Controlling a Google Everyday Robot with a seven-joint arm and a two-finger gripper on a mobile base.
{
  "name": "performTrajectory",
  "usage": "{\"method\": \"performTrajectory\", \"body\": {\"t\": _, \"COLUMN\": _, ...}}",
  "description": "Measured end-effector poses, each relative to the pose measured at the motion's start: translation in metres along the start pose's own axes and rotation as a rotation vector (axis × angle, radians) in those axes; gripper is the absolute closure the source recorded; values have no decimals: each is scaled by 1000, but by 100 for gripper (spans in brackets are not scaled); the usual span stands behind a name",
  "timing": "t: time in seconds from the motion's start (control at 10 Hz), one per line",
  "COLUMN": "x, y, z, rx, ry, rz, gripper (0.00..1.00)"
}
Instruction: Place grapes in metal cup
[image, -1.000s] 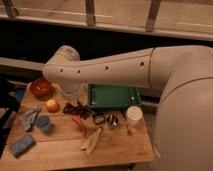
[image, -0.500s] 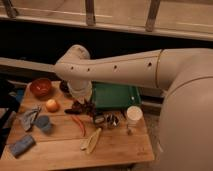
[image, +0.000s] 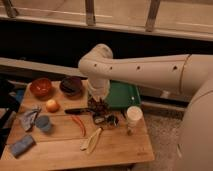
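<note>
The grapes (image: 99, 106), a dark reddish-purple bunch, hang from my gripper (image: 98, 102) well above the wooden table (image: 60, 155), near its middle. The gripper points down under the white wrist and is shut on the bunch. The metal cup (image: 111, 120), small and shiny with a dark inside, stands on the table just right of and in front of the grapes, a short gap away. The wrist hides most of the gripper.
A white cup (image: 134, 116) stands right of the metal cup, and a green board (image: 124, 95) lies behind it. Red bowl (image: 41, 86), dark bowl (image: 71, 86), orange fruit (image: 52, 105), blue-grey cup (image: 43, 122), red chili (image: 79, 125), blue sponge (image: 22, 145).
My arm has swung right across the table. The grapes have moved right with the gripper, towards the metal cup.
</note>
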Motion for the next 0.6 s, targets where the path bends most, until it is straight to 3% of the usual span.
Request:
{"method": "performTrajectory", "body": {"t": 0.4, "x": 28, "y": -39, "z": 40, "rx": -35, "ry": 25, "rz": 188, "gripper": 100}}
{"method": "performTrajectory", "body": {"t": 0.6, "x": 34, "y": -52, "z": 48, "rx": -49, "ry": 21, "rz": 262, "gripper": 100}}
